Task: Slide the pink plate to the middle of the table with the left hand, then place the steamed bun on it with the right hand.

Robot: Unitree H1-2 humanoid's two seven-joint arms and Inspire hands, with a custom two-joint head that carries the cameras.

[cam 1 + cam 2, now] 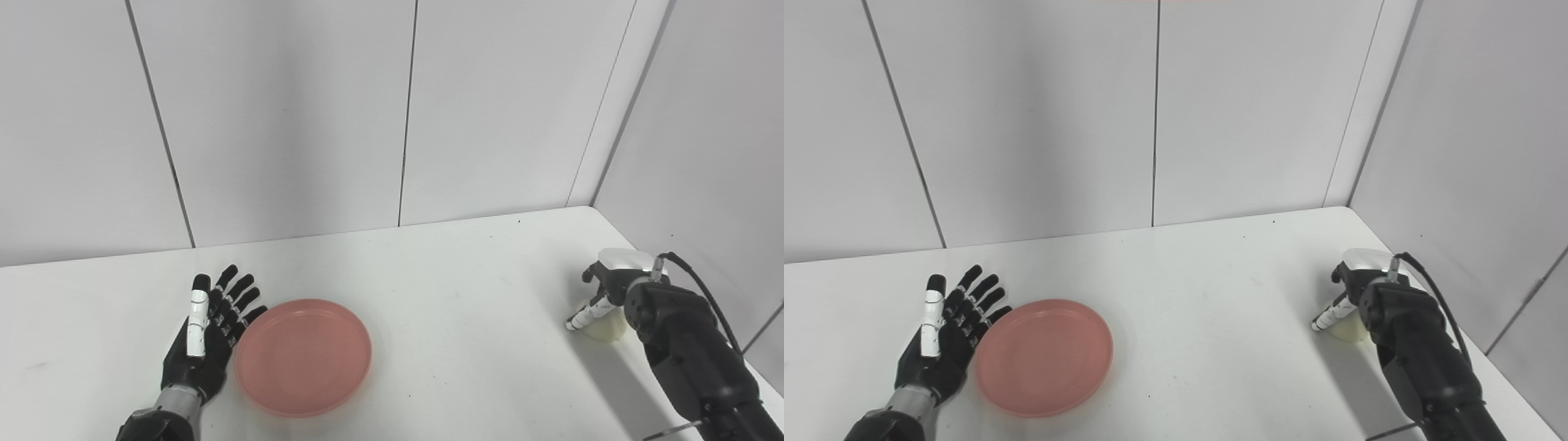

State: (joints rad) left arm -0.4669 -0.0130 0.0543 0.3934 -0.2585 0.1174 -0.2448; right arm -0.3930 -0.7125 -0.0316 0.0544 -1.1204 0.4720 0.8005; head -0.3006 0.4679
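The pink plate (pixel 303 356) lies flat on the white table (pixel 441 294), left of the middle and near the front. My left hand (pixel 208 334) rests open beside the plate's left rim, palm toward it, fingers stretched out and touching or almost touching the rim. At the far right, my right hand (pixel 603 294) is bent down over the cream steamed bun (pixel 603 327). Its fingers (pixel 585 315) curl around the bun's left side. The wrist hides most of the bun, and I cannot see whether the grip is closed.
Grey wall panels (pixel 404 122) stand along the table's back edge, and a side wall (pixel 704 153) borders it on the right, close to the bun. A black cable (pixel 704 294) loops over the right wrist.
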